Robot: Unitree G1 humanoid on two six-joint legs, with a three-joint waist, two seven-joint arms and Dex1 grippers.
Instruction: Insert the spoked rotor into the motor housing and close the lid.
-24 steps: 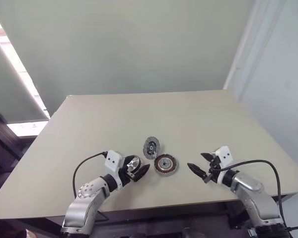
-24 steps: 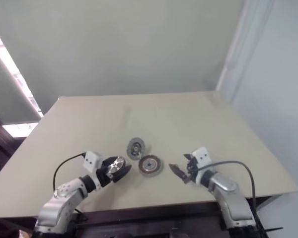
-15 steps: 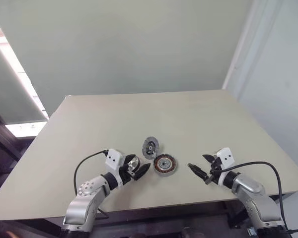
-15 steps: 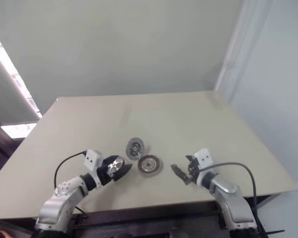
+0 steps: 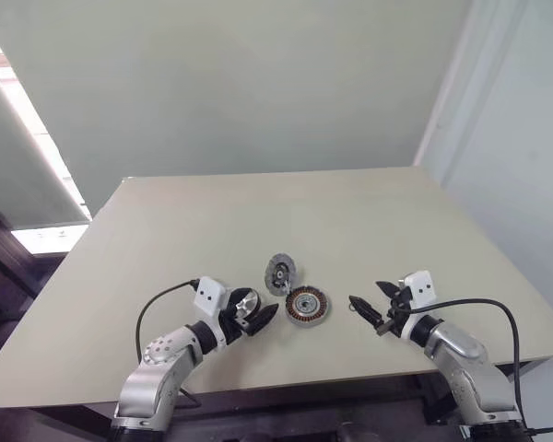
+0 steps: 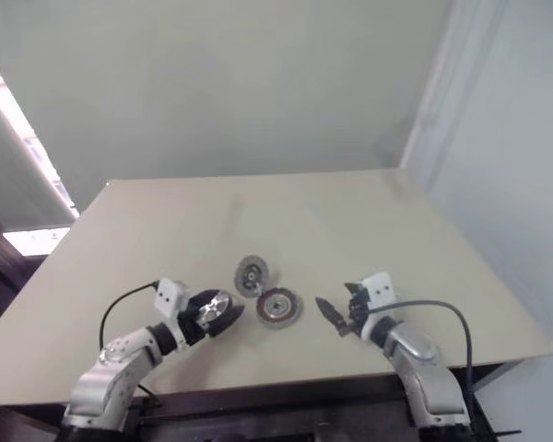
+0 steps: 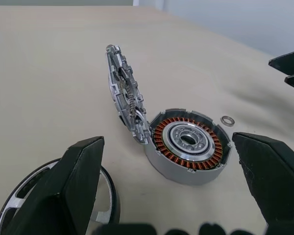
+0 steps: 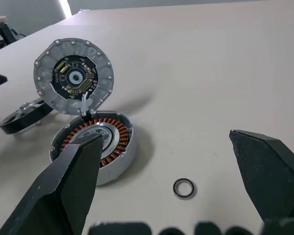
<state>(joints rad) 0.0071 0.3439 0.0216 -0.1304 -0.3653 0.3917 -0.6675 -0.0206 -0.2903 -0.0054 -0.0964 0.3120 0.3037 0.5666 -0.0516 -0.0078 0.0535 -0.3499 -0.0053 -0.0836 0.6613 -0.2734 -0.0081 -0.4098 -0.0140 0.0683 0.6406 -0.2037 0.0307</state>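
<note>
Head views: we see the flat tan table top (image 5: 350,221) with three small round parts near its front edge.
Rotor spot: the shiny silver metal cup-shaped spoked rotor (image 5: 247,302) lies on the table, right by the tips of our left gripper (image 5: 258,318), just left of the other two parts.
Housing spot: the round motor housing with its ring of copper-brown wire (image 5: 307,305) sits in the middle, between our two grippers.
Lid spot: the dull grey round lid with a dark middle (image 5: 281,273) stands just behind the housing and touches its back edge.
Left wrist view: we see the housing (image 7: 188,145) open, with the copper wire ring and a metal centre inside. The lid (image 7: 126,98) stands up on its edge, joined to the housing rim. The rotor (image 7: 54,196) lies low beside one black finger (image 7: 68,191). The jaws are spread wide and hold nothing.
Right wrist view: our right gripper (image 8: 171,196) has its two fingers far apart with nothing between them. The lid (image 8: 73,76) shows its dark round board, and the housing (image 8: 94,147) sits under it. A tiny dark ring (image 8: 183,188) lies loose on the table near the housing.
Done so far: we think nothing is done yet. The rotor is not picked up.
Left to do: we must grab the rotor, drop it into the housing, then fold the lid down.
Change from before: our right gripper (image 5: 373,311) has moved a little, but no closer to the housing. The three parts and our left gripper look the same.
</note>
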